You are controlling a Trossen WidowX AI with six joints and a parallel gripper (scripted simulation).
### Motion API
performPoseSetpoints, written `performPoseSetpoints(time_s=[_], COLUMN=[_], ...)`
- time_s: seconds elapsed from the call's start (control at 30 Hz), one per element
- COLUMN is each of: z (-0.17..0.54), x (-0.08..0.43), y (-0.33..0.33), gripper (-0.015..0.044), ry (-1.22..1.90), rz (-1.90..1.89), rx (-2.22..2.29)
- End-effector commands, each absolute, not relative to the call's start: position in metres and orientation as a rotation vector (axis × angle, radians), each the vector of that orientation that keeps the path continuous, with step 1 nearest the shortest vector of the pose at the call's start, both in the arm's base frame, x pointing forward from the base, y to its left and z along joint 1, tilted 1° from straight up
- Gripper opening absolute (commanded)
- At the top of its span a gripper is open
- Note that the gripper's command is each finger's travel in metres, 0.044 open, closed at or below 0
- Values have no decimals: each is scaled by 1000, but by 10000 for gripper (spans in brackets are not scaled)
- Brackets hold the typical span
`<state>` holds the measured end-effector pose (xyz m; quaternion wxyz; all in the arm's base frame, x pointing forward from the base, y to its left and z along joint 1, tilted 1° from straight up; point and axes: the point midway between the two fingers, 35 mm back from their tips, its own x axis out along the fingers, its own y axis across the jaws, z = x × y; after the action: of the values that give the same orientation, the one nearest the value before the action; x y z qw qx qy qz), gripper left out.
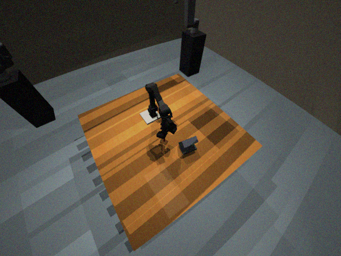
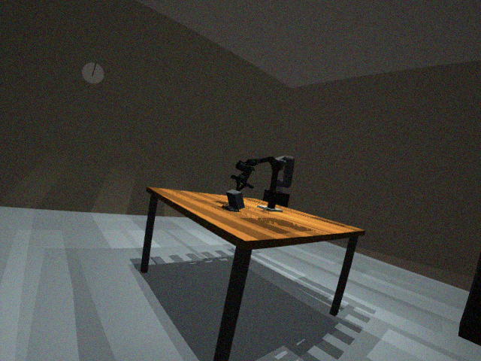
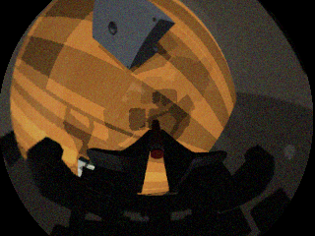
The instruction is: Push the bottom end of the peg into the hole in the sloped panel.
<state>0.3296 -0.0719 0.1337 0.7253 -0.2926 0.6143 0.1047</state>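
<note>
The peg (image 1: 164, 140) (image 3: 157, 153) is dark red and small. It is held between the fingertips, above the table, its far end pointing away from the wrist camera. My gripper (image 1: 163, 138) (image 3: 156, 132) is shut on it; in the exterior view the gripper (image 2: 239, 188) is up beside the panel, and the peg cannot be made out there. The blue-grey sloped panel (image 1: 189, 142) (image 2: 235, 199) (image 3: 130, 25) stands on the table, apart from the peg. Its round-looking dark hole (image 3: 112, 28) shows in the wrist view, at the upper left. The peg's cross-section is too dark to tell.
The wooden table (image 1: 165, 198) (image 2: 248, 234) bears the arm's white base plate (image 1: 145, 117) (image 2: 267, 208) behind the gripper. The panel's dark foot (image 1: 189, 152) rests on the table. Dark pedestals (image 1: 192, 52) (image 1: 27, 99) stand beyond the table.
</note>
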Motion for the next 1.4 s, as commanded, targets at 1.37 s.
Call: performPoseSetpoints(time_s=[1.37], z=[128], x=[339], y=[-19], gripper=[0], ry=[1140], rz=[268], rx=[-990])
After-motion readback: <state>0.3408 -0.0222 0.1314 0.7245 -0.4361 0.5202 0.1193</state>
